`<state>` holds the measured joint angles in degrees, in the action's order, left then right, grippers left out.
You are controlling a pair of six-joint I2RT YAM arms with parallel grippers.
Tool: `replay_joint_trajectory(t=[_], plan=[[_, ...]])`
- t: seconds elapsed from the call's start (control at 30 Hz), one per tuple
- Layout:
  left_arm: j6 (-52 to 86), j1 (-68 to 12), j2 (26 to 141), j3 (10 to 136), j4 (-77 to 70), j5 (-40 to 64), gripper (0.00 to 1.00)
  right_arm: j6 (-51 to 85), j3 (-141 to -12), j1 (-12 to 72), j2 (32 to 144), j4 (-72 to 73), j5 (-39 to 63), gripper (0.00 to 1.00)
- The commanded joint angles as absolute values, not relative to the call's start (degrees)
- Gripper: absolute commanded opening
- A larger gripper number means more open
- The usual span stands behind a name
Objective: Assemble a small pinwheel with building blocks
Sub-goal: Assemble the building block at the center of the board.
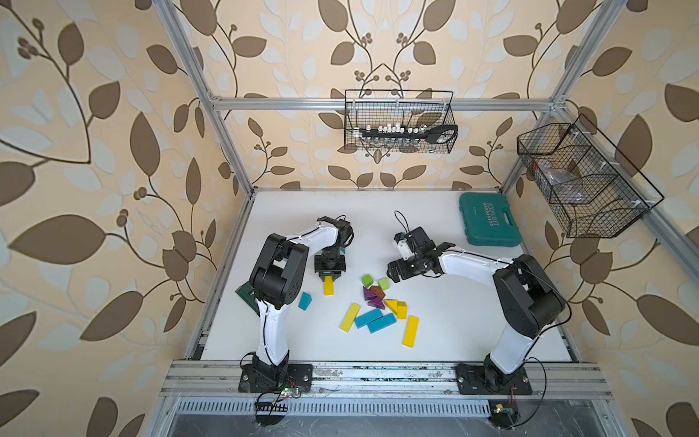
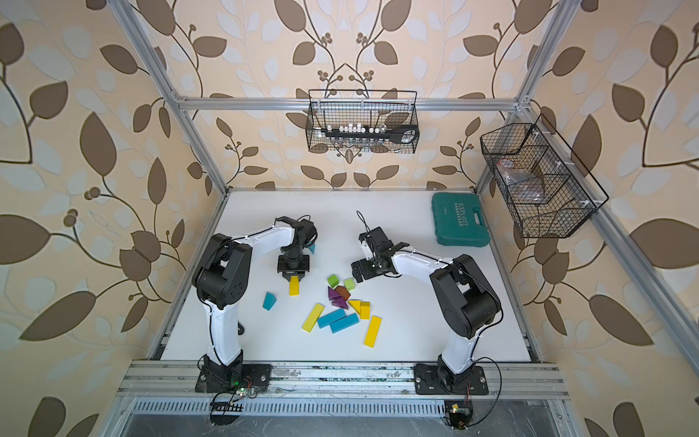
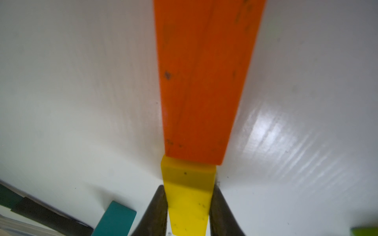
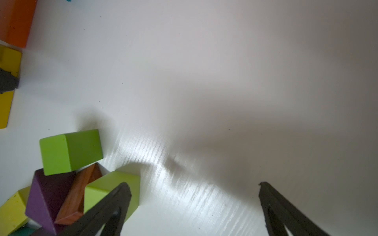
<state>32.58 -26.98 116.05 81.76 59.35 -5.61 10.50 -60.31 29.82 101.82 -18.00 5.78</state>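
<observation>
**Left pincer clamps yellow bar, right stands wide**

The left gripper (image 1: 330, 279) is closed on the far end of a yellow bar (image 1: 328, 287) on the white table (image 1: 454, 302), left of centre. In the left wrist view its fingers (image 3: 155, 212) press the bar's two sides, and just beyond them the bar meets an orange bar (image 3: 200, 81) end to end. The right gripper (image 1: 392, 273) hangs empty with its jaws wide apart, just right of the green cubes (image 1: 366, 280). Near of these lie a purple wedge (image 1: 368, 294), a brown wedge (image 1: 377, 291), blue bars (image 1: 382, 323) and further yellow pieces. A teal wedge (image 1: 304, 300) sits alone at left, and a teal tool case (image 1: 488, 219) at far right.
</observation>
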Motion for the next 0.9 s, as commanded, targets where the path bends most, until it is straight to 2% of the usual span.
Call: replay_joint_trajectory(t=[0.0,0.87], plan=[[31.1,-26.7,117.1,82.6,59.9,-6.0,0.31,10.5,-60.8,29.6,103.2,-18.7,5.5,1.00],[30.0,-25.8,120.5,86.6,61.1,-5.8,0.35,10.4,-60.9,29.5,103.3,-18.9,5.5,1.00]])
